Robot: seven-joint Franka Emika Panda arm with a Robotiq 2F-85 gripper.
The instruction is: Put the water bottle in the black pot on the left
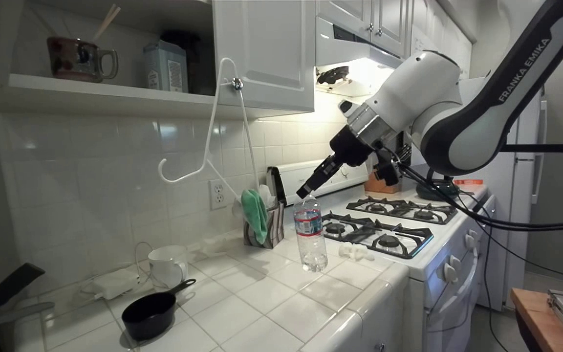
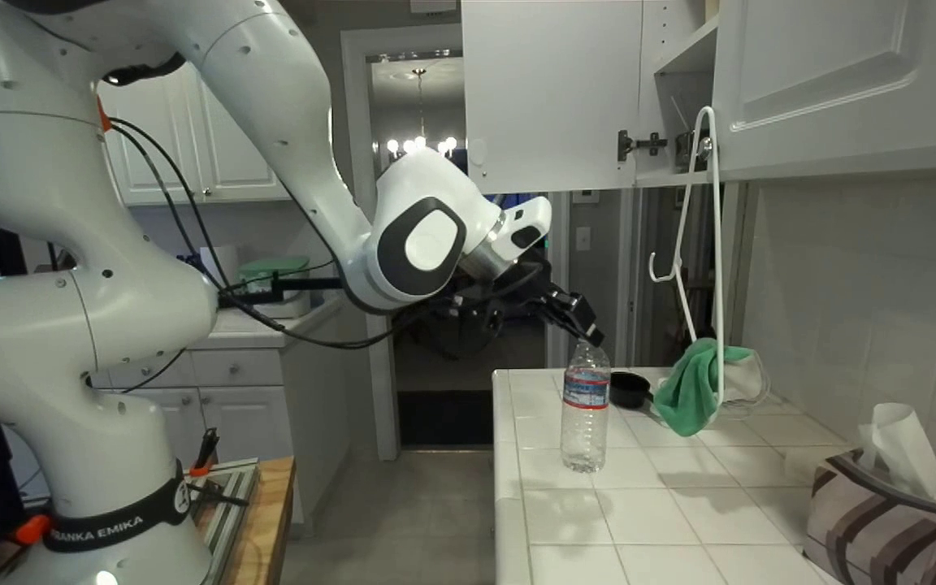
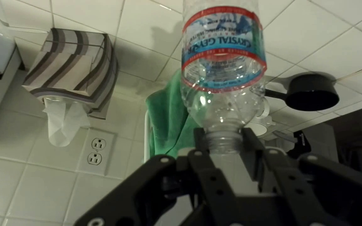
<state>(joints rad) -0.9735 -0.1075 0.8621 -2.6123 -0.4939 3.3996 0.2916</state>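
The water bottle (image 1: 312, 247) is clear, ribbed plastic with a red-and-blue label; it also shows in an exterior view (image 2: 584, 435) and the wrist view (image 3: 224, 40). It stands nearly upright, slightly tilted, over the tiled counter; I cannot tell whether its base touches. My gripper (image 1: 302, 193) comes down at a slant, its fingers (image 3: 224, 138) closed on both sides of the neck. No cap shows. The black pot (image 1: 148, 317) sits on the counter apart from the bottle, handle toward the wall mug. It shows partly behind the bottle (image 2: 630, 390) and at right in the wrist view (image 3: 313, 92).
A white hanger (image 1: 206, 146) hangs from the cabinet knob with a green cloth (image 1: 254, 215) near the bottle. A striped tissue box (image 2: 882, 520), a white mug (image 1: 166, 266), a white adapter (image 1: 115, 283) and a black-handled tool (image 1: 12, 286) are on the counter. The stove (image 1: 423, 244) adjoins it.
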